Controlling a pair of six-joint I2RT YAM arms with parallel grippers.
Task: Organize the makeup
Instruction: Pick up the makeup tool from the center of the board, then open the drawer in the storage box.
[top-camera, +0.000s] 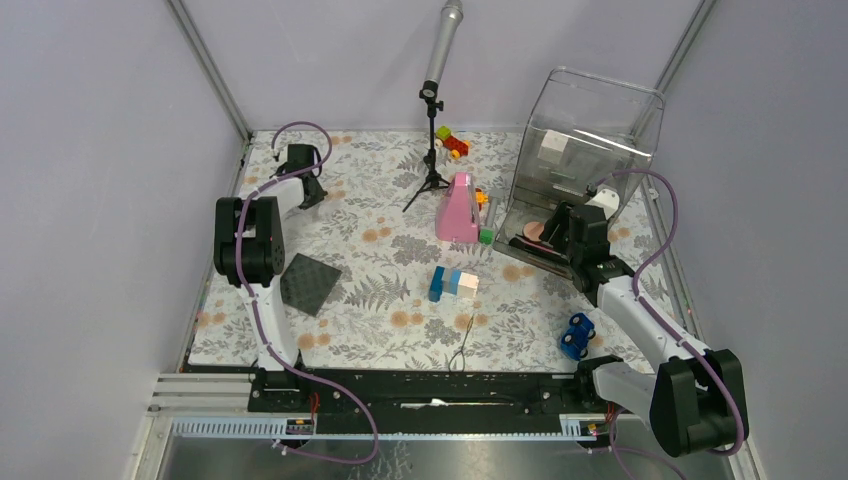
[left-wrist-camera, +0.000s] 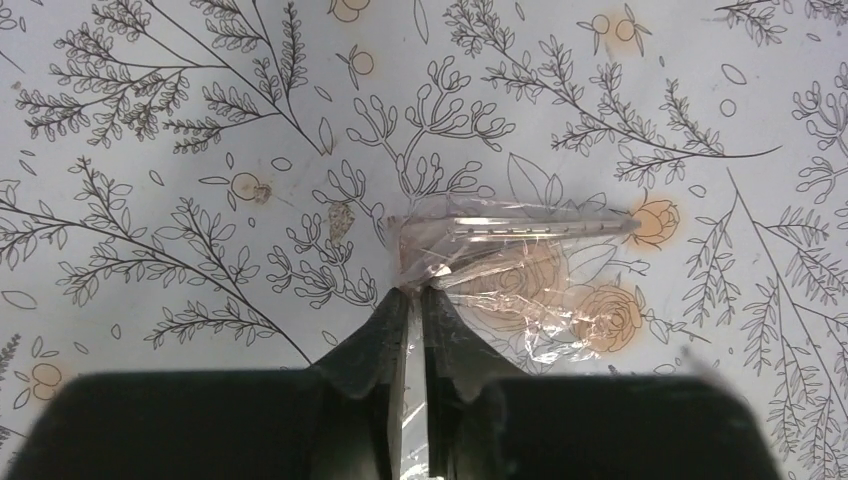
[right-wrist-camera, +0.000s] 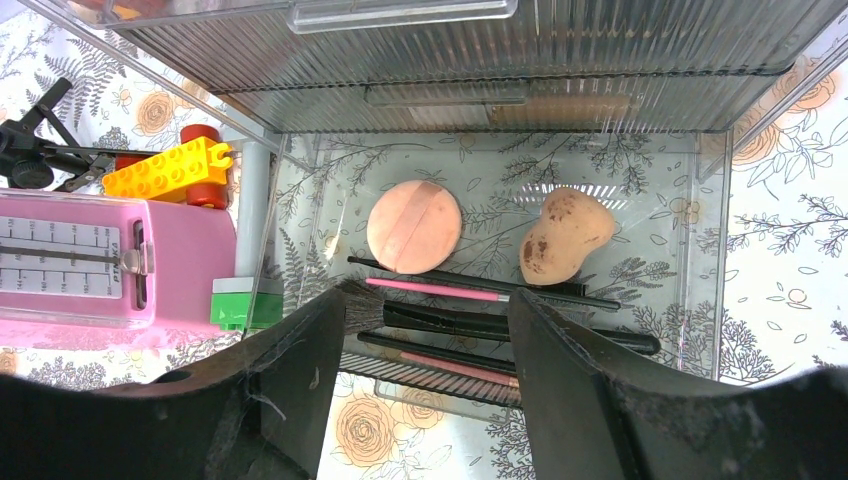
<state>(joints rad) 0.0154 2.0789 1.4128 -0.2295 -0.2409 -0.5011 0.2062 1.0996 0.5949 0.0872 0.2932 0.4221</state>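
— Makeup (right-wrist-camera: 430, 290): is it sorted?
— Partly. A flat dark square (top-camera: 309, 284) is left out by the tabletop's (top-camera: 380, 330) left edge. Farther right, brushes (right-wrist-camera: 480, 325) and sponges (right-wrist-camera: 413, 226) are laid in the organizer (top-camera: 600, 120), under the spread right gripper (right-wrist-camera: 428, 305). At the far left corner, a clear wrapper (left-wrist-camera: 500, 260) is pinched by the left gripper (left-wrist-camera: 415, 300).

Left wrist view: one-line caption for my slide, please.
Left gripper pinches the edge of a crumpled clear plastic wrapper lying on the floral table cover.

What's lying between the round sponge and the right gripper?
In the right wrist view, a thin black stick and a pink pencil lie crosswise between the round sponge and the right gripper.
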